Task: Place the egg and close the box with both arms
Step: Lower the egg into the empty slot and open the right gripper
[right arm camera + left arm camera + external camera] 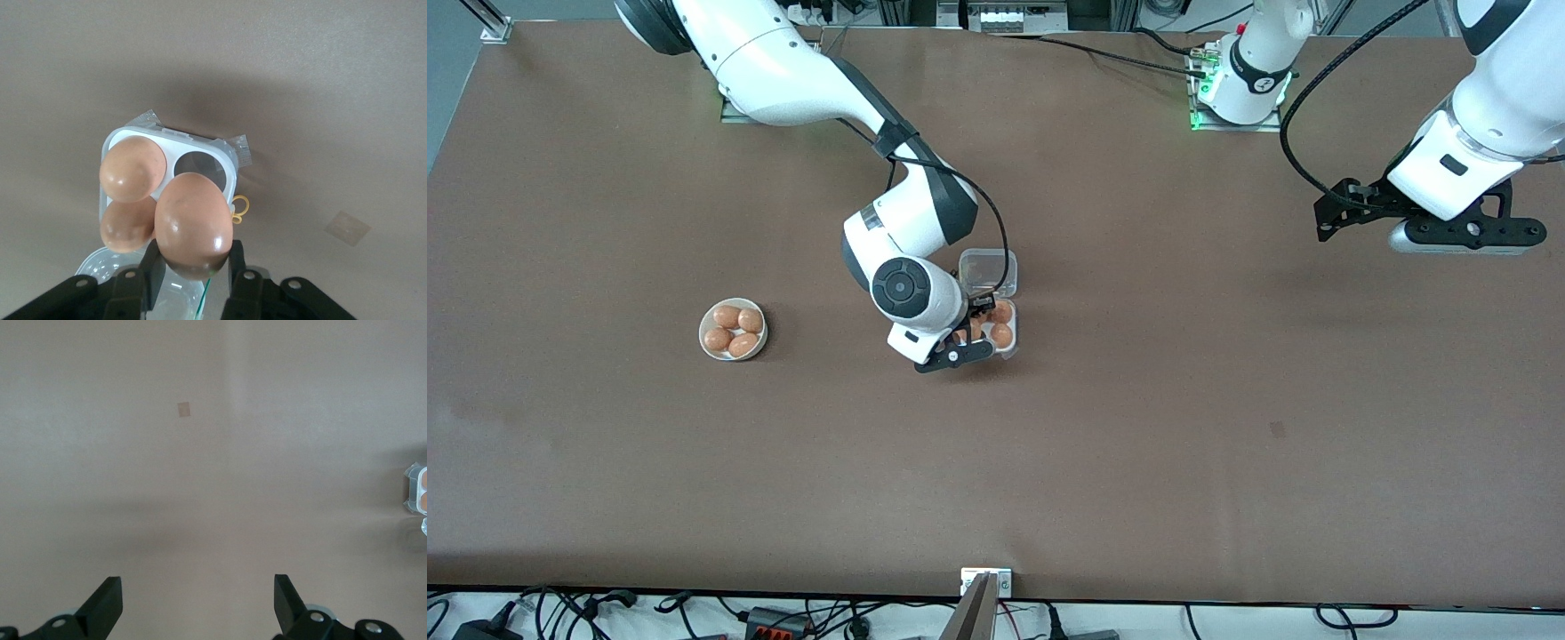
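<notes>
**Egg held above open box at mid-bench**

The right claw hangs over the box at the middle of the brown bench, its two fingers pinching an orange-brown egg by its sides. In the right wrist view the held egg sits above the white tray, where two eggs already fill the cells along one side and one empty cell shows beside them; the fourth cell is hidden by the held egg. The box's clear lid lies folded open flat on the bench, on the side of the tray farther from the front camera. A round white bowl holding four more eggs stands well apart from the box, toward the right arm's end of the bench.

The left arm waits, its left claw raised over bare bench toward its own end, fingers spread wide with nothing between them. A small square patch marks the bench surface between the box and the left arm's end.
</notes>
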You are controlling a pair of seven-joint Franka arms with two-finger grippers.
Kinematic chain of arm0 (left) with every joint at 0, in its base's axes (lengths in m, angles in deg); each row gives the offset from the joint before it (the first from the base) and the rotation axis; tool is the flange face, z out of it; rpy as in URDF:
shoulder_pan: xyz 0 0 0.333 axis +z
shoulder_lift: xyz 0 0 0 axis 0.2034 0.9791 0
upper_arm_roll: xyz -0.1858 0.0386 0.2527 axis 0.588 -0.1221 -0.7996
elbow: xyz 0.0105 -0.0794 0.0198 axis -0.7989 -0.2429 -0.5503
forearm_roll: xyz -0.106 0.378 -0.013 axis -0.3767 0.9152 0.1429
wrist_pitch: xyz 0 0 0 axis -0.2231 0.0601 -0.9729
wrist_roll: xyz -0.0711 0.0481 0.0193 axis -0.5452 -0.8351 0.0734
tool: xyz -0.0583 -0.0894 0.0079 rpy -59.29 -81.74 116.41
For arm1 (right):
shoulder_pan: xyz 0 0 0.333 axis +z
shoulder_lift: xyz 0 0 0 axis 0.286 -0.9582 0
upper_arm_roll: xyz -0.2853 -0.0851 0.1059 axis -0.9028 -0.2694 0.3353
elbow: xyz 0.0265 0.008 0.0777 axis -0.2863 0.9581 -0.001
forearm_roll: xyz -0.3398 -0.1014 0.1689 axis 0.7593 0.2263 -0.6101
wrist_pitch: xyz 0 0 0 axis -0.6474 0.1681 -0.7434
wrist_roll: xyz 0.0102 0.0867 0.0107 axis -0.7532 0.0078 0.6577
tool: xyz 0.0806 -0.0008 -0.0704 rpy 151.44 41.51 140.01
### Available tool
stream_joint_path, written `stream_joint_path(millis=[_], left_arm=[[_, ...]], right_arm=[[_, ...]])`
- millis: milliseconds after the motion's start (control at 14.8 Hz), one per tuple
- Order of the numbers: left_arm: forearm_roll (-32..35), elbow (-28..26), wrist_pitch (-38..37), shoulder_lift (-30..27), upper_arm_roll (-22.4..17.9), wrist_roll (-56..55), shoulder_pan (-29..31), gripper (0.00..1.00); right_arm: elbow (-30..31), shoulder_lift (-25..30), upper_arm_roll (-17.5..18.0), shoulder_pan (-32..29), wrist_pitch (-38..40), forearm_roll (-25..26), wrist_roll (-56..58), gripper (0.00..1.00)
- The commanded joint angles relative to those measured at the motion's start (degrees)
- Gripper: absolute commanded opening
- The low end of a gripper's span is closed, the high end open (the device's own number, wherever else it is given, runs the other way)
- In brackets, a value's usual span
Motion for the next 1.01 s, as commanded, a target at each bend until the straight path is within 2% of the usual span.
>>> stream_joint_path(millis=[0,203,270,338,676,946], left_arm=[[-0.8,1.5,-1.2,0.7,0.2,0.1,0.2,1.00],[-0.8,1.5,-1.2,0.7,0.1,0.1,0.2,1.00],[-0.8,1.5,-1.3,0.7,0.2,0.1,0.2,1.00],[-0.8,1.5,-1.3,0.7,0.2,0.1,0.2,1.00],[-0.8,1.5,-1.9,0.7,0.2,0.1,0.1,1.00],[-1.1,2.1,-5.7,0.7,0.7,-0.1,-0.7,1.00]], right_arm=[[-1.9,-1.5,-0.3,1.1,-0.6,-0.8,-1.2,0.00],[-1.8,-1.5,-0.3,1.1,-0.6,-0.8,-1.3,0.01],[-1.8,-1.5,-0.3,1.1,-0.7,-0.8,-1.5,0.39],[-1.7,-1.5,-0.3,1.1,-0.7,-0.8,-1.6,0.99],[-1.9,-1.2,-0.3,1.1,-0.4,-0.8,-1.6,1.00],[-2.1,1.2,-0.8,0.5,0.3,-0.7,-1.9,1.00]])
